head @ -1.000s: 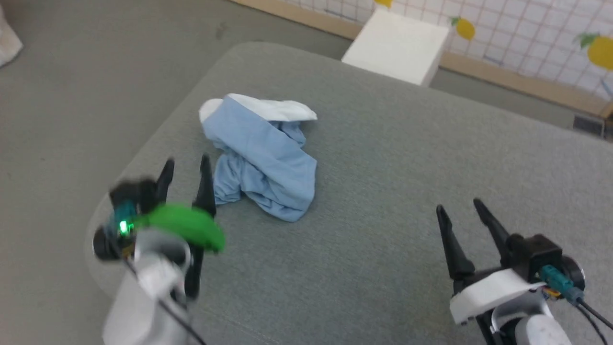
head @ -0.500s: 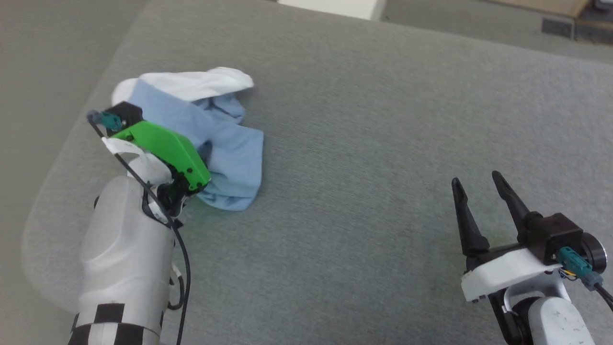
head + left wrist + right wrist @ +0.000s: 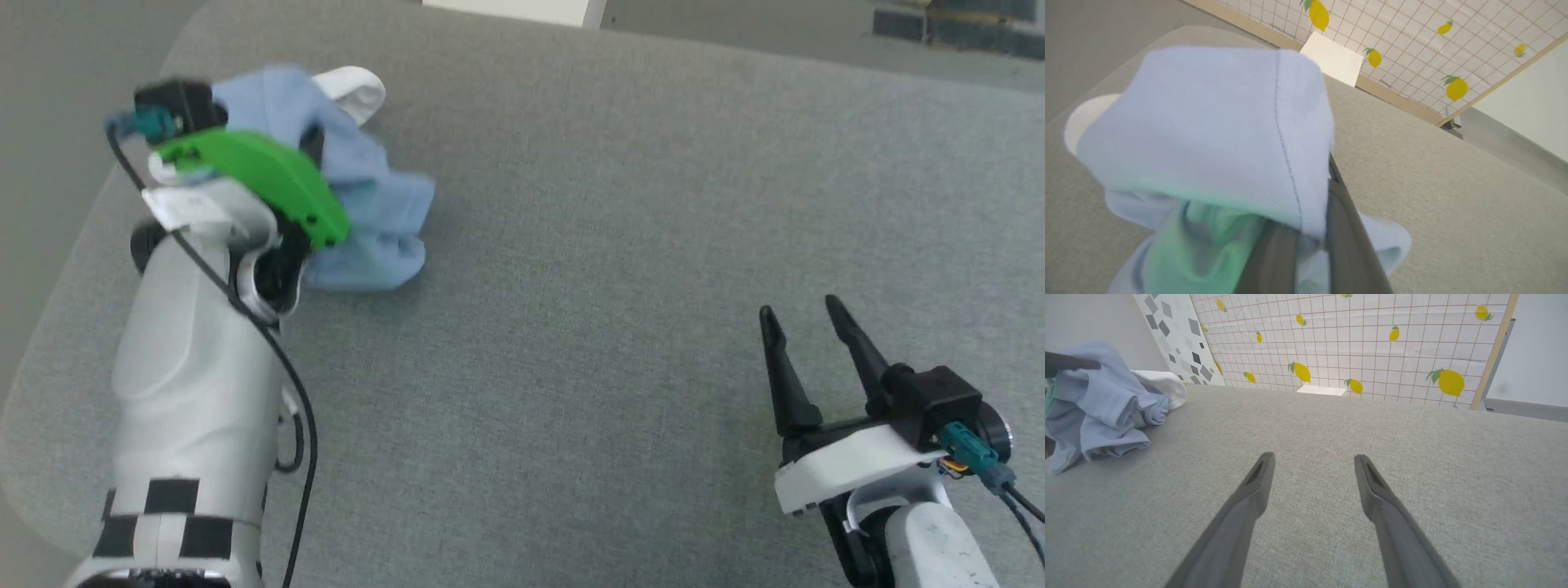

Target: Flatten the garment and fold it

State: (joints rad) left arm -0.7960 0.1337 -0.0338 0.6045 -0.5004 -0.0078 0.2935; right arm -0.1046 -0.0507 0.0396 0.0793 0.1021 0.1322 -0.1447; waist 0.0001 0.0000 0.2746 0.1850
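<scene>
One fold of the garment [image 3: 1208, 130] is pinched in my left fingers [image 3: 1343, 220]; right fingers [image 3: 1257, 477] spread. Flattening step: next requires letting go of the fold.

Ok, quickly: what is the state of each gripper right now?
Left gripper: closed, holding a fold of the blue garment.
Right gripper: open, holding nothing.

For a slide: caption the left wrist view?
Left gripper pinching a bunched fold of the light blue garment over the grey table top.
</scene>
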